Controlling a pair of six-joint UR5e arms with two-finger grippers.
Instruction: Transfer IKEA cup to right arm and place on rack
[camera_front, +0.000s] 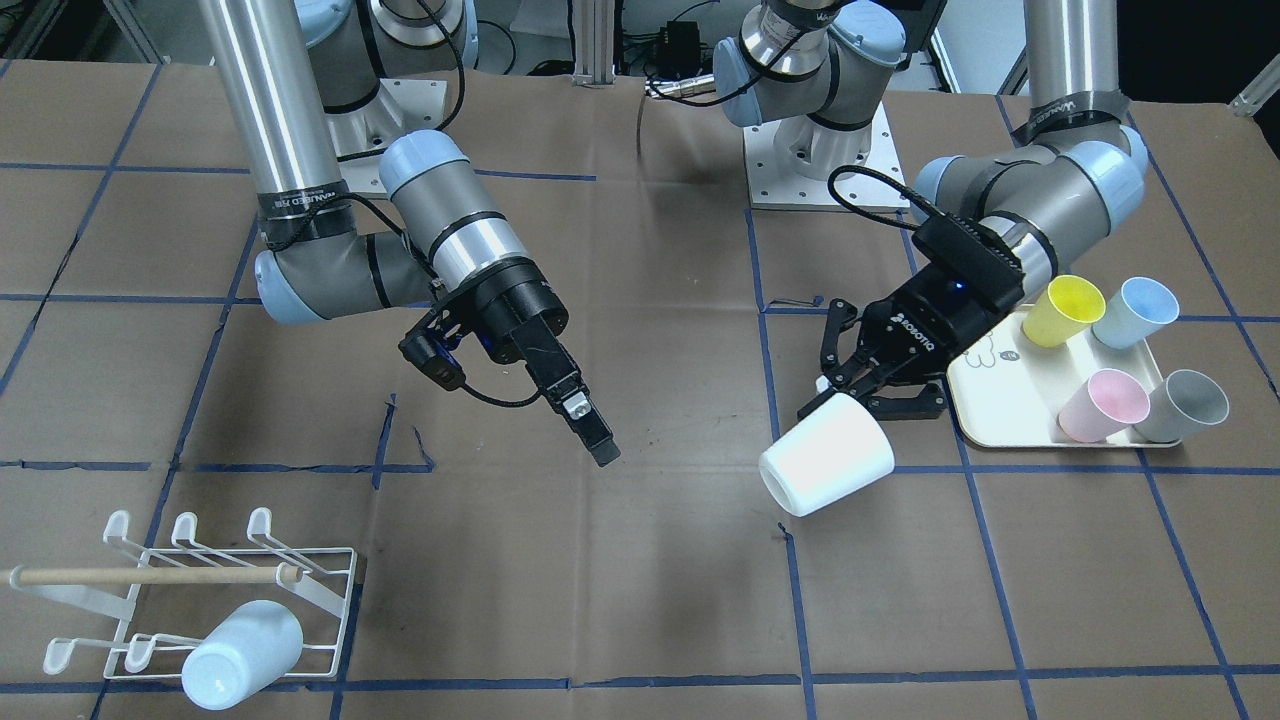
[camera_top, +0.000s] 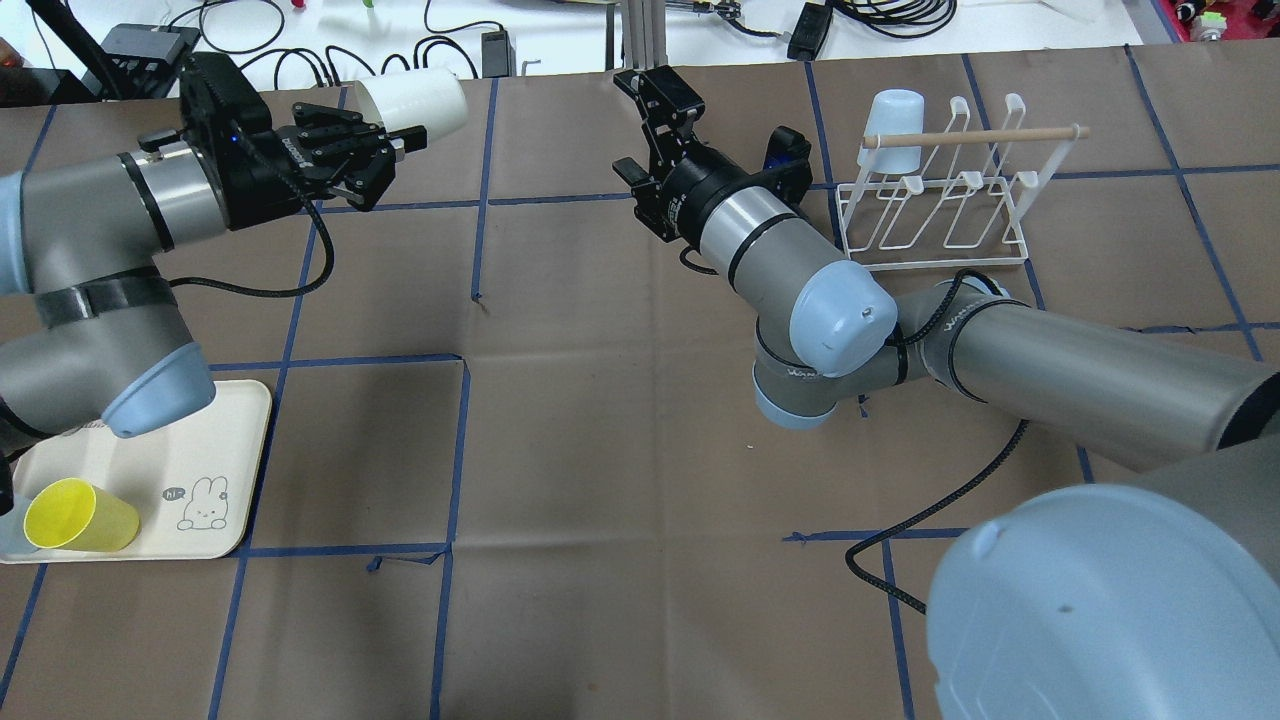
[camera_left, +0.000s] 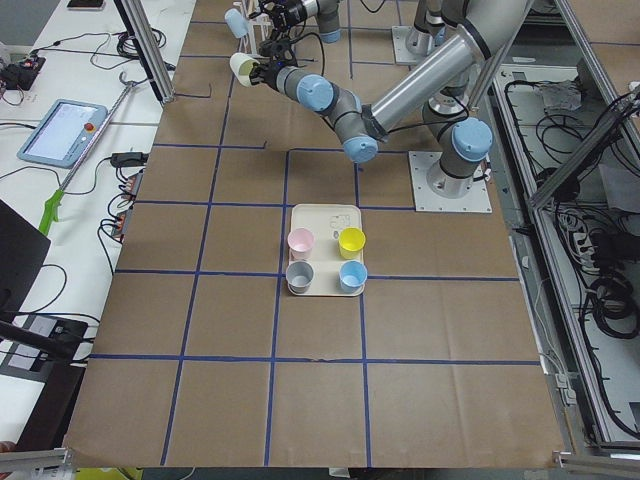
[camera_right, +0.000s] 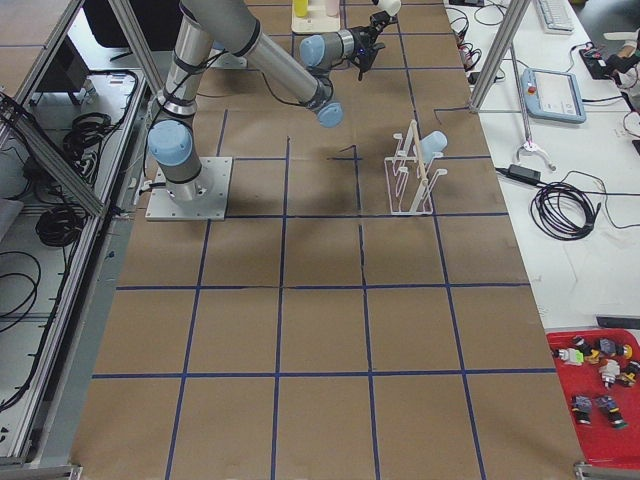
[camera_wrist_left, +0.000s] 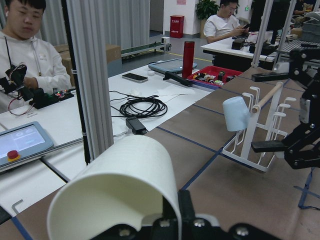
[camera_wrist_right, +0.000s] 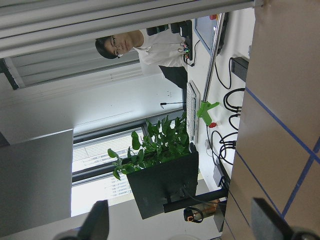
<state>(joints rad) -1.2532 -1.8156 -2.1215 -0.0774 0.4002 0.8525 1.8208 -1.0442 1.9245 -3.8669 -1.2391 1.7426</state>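
Peering from front: four cups sit on tray (camera_front: 1000, 415). Overhead shows only yellow cup (camera_top: 80, 515) and part of blue one; left arm hides rest. Left claw (camera_front: 842, 390) clenched on white cup (camera_front: 828, 455), cup sideways, up off surface (camera_front: 640, 580), just beside tray. Right claw (camera_top: 637, 130) spread wide, holding nothing, pointing toward white cup, well apart. Rack (camera_front: 325, 585) at front view's lower left, pale blue cup (camera_front: 240, 655) on prong.

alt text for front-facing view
The left gripper holds a white cup sideways; the right gripper hangs open mid-table. A white wire rack with one pale blue cup stands at the view's lower left; a cream tray at its right edge carries four coloured cups.
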